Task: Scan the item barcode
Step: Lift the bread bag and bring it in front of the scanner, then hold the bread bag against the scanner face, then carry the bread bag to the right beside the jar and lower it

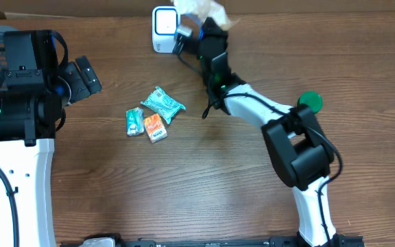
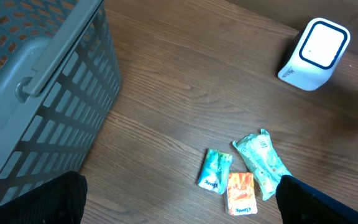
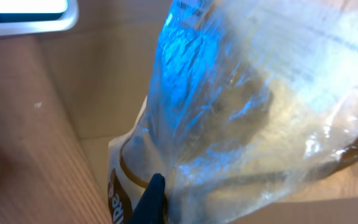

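While the right gripper pinches a crinkled clear bag just beside the white scanner at the far edge, left gripper spread wide near a grey basket, three small packets on the wood between, green disc by the right arm

Glossy, seemingly plastic bag; wood-grain table

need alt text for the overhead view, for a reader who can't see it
The right arm holds a crinkled clear plastic bag beside a white scanner at the far edge of a wooden table. Three small packets lie mid-table. The left arm sits at the left, its fingers open.
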